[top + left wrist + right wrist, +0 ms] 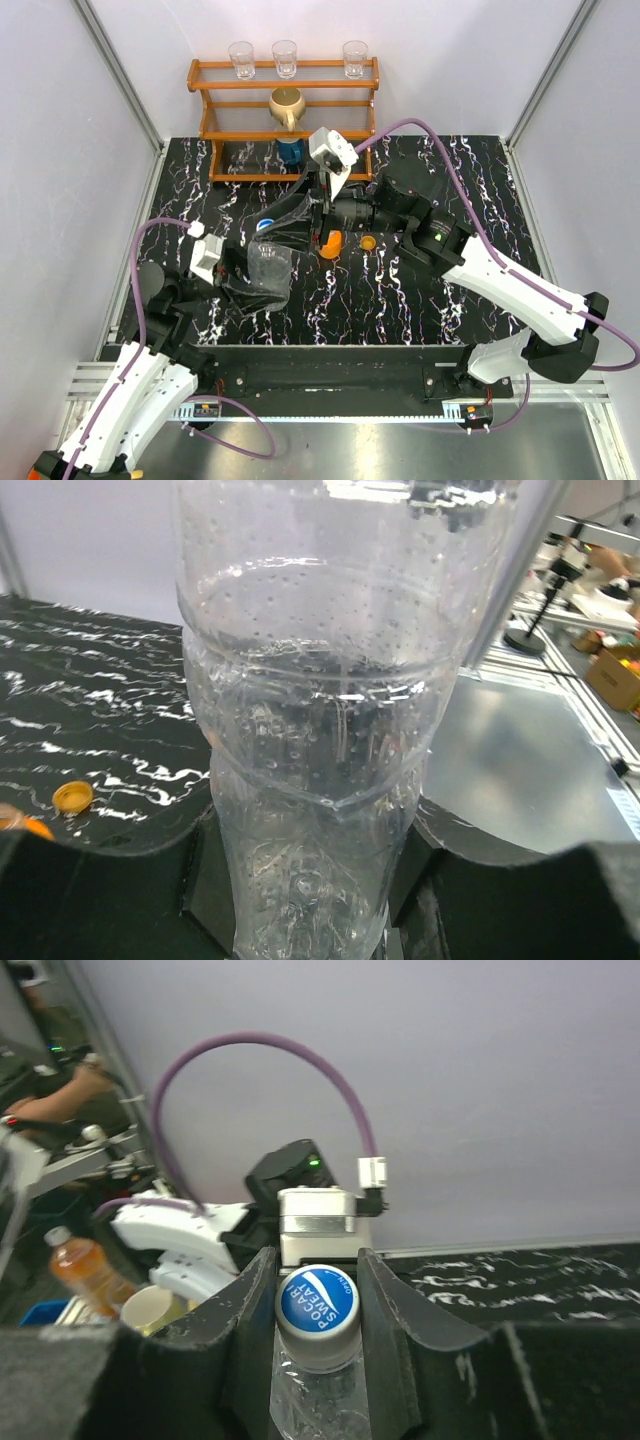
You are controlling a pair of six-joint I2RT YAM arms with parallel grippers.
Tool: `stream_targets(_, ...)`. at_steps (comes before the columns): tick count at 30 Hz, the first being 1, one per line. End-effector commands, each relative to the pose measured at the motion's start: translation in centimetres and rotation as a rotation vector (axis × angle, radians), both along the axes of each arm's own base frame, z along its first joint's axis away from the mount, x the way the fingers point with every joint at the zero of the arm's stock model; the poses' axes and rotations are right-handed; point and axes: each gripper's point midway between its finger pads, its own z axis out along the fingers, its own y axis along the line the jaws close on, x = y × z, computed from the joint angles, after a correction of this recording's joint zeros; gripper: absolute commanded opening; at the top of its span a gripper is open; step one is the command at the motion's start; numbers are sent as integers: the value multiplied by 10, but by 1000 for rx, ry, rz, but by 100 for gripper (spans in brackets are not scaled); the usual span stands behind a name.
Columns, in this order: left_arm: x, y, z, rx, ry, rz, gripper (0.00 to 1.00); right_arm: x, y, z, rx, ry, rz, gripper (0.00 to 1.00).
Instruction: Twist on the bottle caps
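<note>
My left gripper (262, 278) is shut on the body of a clear plastic bottle (270, 268), which fills the left wrist view (320, 730) between the black fingers (110, 900). My right gripper (318, 1295) is shut on the blue-topped, pale-rimmed cap (318, 1312), which sits on the bottle's neck; it shows in the top view (266, 224) just above the bottle. A small orange bottle (331, 243) stands mid-table, partly under the right arm. Its orange cap (369, 242) lies loose beside it and also shows in the left wrist view (72, 797).
A wooden rack (288, 120) stands at the back with three clear glasses (285, 57) on top, a gold jug (286, 106) and a dark blue container (290, 150). White walls close in the black marbled table (450, 180) on three sides.
</note>
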Motion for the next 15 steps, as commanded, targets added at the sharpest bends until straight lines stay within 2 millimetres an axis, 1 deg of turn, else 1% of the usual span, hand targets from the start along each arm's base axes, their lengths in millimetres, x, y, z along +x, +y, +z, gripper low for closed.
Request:
stream_targets(1,46,12,27,-50,-62,293,41,49,1,-22,-90,64,-276,0)
stream_targets(2,52,14,25,-42,-60,329,41,56,2,-24,-100,75,-312,0)
stream_targets(3,65,19,21,-30,-33,402,40,68,0,-27,-117,104,-385,0)
stream_targets(5,74,23,16,-12,-36,461,39,77,0,-24,-113,122,-439,0)
stream_targets(6,81,27,12,-4,-25,502,39,80,-1,-23,-107,129,-470,8)
stream_targets(7,82,28,11,-2,-25,510,38,79,-1,-21,-102,127,-473,20)
stream_targets(8,82,29,11,-1,-28,512,38,79,0,-20,-101,124,-475,25)
stream_targets(9,82,29,10,0,-25,512,38,80,-2,-17,-93,121,-494,27)
stream_targets(10,82,29,10,-1,-22,513,38,80,-2,-18,-91,121,-495,33)
stream_targets(11,80,28,10,0,-25,501,38,79,-4,-15,-81,117,-497,42)
stream_targets(12,79,28,10,0,-28,500,38,79,-5,-16,-71,118,-497,59)
stream_targets(13,79,27,10,0,-28,497,38,79,-6,-15,-64,116,-497,64)
stream_targets(15,78,27,9,1,-29,493,38,76,-11,-8,-31,108,-496,70)
